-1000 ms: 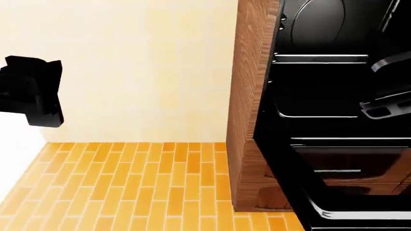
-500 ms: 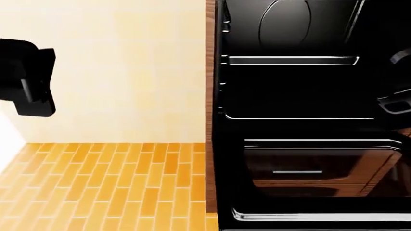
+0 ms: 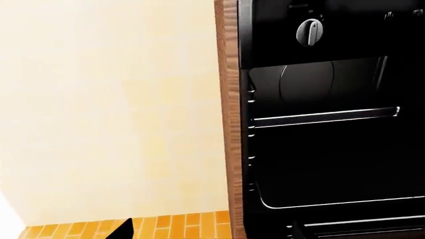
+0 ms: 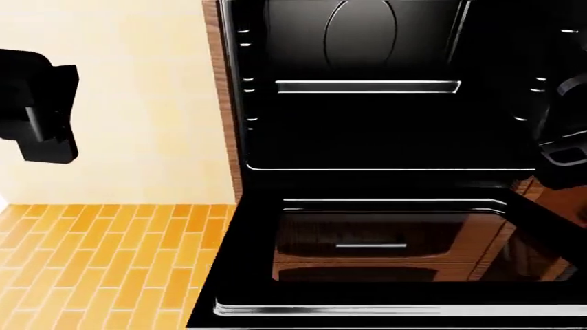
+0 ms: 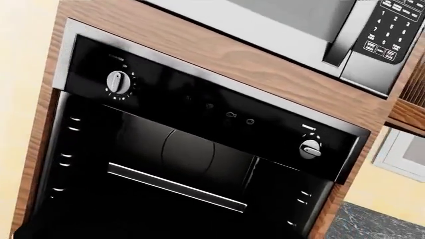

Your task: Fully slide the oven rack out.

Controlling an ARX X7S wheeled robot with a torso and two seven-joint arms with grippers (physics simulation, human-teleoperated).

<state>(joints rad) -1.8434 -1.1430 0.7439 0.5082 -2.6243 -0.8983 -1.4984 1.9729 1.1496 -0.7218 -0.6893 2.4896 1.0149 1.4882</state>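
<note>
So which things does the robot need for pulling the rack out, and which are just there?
For the job: oven rack, open oven door.
Just there: microwave, control knob, brick floor.

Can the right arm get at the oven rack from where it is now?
Probably yes. The door lies folded down and open, and nothing stands between the right gripper, at the cavity's right edge, and the rack. Whether its jaws are open cannot be told.

The lowered oven door (image 4: 394,240) lies flat before the open cavity (image 4: 385,130), blocking a low approach.
</note>
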